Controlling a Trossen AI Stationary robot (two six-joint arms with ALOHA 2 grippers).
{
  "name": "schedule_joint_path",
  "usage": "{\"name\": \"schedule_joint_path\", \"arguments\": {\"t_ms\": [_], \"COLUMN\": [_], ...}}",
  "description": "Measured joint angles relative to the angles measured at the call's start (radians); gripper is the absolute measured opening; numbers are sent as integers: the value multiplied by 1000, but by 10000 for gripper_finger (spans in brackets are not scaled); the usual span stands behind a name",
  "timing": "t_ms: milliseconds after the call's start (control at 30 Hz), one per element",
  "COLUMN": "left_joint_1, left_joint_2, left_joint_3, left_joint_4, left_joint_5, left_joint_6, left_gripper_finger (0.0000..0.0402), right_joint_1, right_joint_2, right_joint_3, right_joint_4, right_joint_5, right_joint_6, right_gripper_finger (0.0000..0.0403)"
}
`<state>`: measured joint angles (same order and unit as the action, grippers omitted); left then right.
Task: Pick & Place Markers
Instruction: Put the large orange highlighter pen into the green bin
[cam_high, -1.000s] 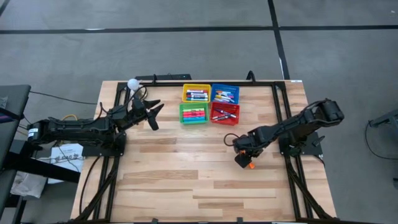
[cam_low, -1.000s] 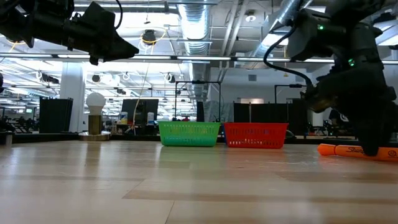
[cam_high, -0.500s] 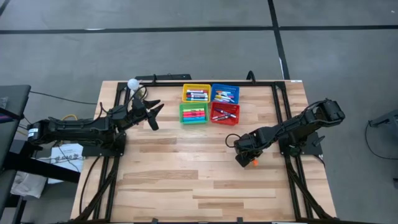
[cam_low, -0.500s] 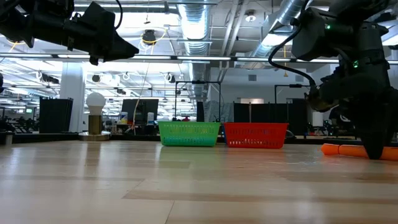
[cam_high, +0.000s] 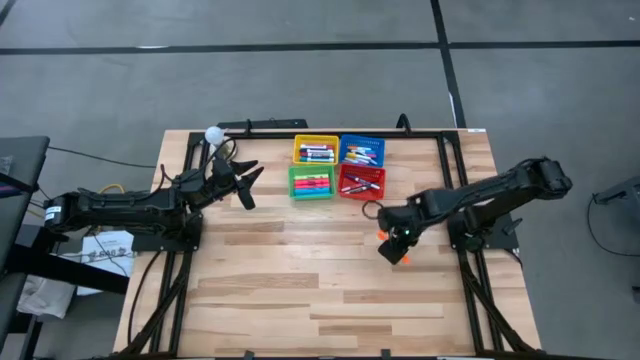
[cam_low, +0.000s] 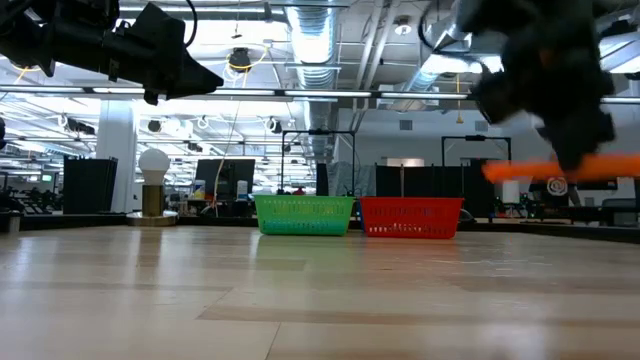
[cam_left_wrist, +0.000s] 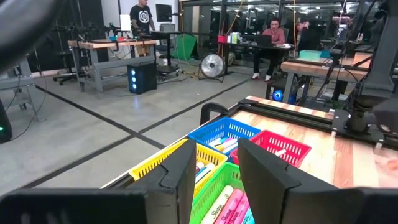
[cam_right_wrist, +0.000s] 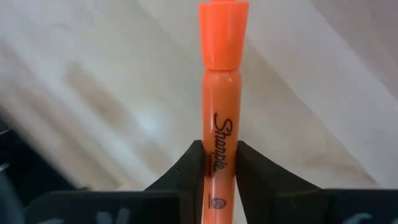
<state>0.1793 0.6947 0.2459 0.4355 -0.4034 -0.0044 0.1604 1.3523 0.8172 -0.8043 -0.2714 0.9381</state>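
I have bare wooden table (cam_high: 300, 290) all round the right gripper (cam_high: 392, 243); the four baskets (cam_high: 338, 165) sit near the far edge, with the lit workshop behind. Its jaws are clamped on the orange marker (cam_right_wrist: 222, 93), which a second ago lay on the table and now hangs clear above it. The left gripper (cam_high: 245, 183) hovers just beside the green basket (cam_low: 304, 214), jaws partly apart, holding nothing.

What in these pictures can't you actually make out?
- Low view: the right end effector is motion-blurred, and the orange Sharpie marker runs off the picture's edge.
- High view: the markers in the red basket are too small to count.
- Left wrist view: the green basket is largely hidden behind the left end effector's fingers.
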Motion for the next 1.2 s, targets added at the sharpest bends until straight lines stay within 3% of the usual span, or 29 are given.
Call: {"name": "schedule_joint_path", "arguments": {"t_ms": [233, 567, 1200], "left_joint_1": [0, 0, 0], "left_joint_2": [0, 0, 0], "left_joint_3": [0, 0, 0], "left_joint_4": [0, 0, 1], "left_joint_5": [0, 0, 0], "left_joint_6": [0, -3, -4], "left_gripper_finger": [117, 117, 117], "right_joint_1": [-91, -180, -358], "right_joint_2": [-126, -222, -70], "right_joint_3": [101, 132, 159], "right_joint_4": [38, 329, 520], "right_joint_5": [-25, -20, -24], "right_joint_6": [-163, -299, -538], "right_gripper_finger": [62, 62, 62]}}
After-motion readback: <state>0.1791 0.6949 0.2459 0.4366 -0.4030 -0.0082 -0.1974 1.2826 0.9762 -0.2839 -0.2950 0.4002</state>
